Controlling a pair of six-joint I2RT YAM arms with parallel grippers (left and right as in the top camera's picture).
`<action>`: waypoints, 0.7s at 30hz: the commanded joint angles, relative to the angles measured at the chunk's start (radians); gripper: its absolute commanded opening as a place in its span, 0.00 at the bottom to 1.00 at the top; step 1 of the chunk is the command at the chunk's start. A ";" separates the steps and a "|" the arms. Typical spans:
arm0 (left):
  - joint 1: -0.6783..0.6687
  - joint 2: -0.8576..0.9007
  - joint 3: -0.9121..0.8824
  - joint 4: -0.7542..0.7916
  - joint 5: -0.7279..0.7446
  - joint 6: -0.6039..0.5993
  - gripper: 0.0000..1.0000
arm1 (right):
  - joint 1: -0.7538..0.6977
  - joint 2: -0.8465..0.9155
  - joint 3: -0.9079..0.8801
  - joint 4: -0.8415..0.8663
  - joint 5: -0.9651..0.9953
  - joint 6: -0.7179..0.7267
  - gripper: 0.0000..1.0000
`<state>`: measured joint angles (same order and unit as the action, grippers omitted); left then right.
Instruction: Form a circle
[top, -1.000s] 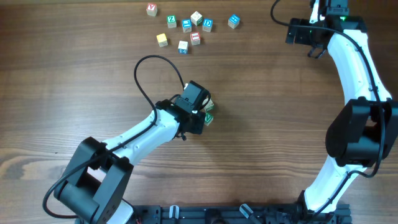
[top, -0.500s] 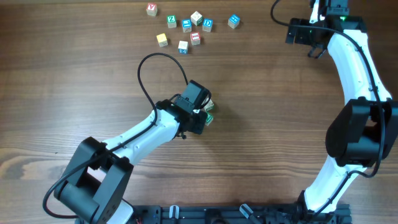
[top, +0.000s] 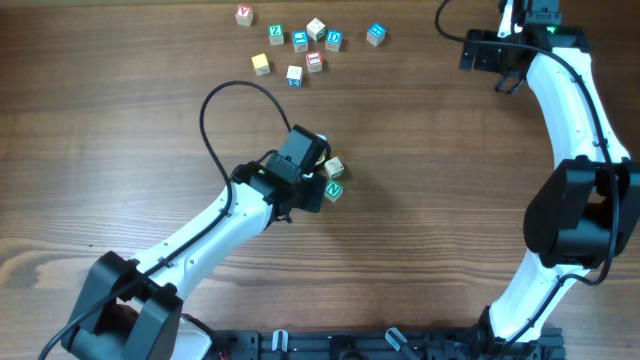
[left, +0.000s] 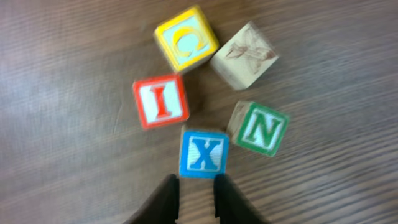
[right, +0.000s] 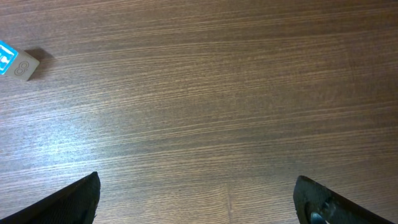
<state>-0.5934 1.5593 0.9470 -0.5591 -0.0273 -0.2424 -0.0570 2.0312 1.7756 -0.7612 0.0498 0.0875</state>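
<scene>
Top-down overhead (wrist views close)

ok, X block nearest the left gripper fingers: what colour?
Blue with a white face; the X block shows best in the left wrist view.

White arm links (top: 215, 232), black joints, black looped cable (top: 215, 100), dark fingers (left: 166, 198).

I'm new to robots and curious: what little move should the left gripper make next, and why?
Probably lower again beside the cubes. The ring of five cubes still looks a little uneven, and the left gripper, nearly shut and empty, sits just short of the blue X cube; sideways motion down there might nudge it into place.
</scene>
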 joint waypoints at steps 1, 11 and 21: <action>0.006 0.003 -0.037 -0.033 0.012 -0.146 0.04 | 0.000 0.015 -0.002 0.002 0.010 -0.009 1.00; 0.006 0.037 -0.130 0.090 0.011 -0.185 0.04 | 0.000 0.015 -0.002 0.002 0.010 -0.009 1.00; 0.007 0.062 -0.130 0.127 -0.011 -0.185 0.06 | 0.000 0.015 -0.002 0.002 0.010 -0.009 1.00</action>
<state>-0.5915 1.6108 0.8253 -0.4385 -0.0284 -0.4107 -0.0570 2.0312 1.7756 -0.7612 0.0498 0.0875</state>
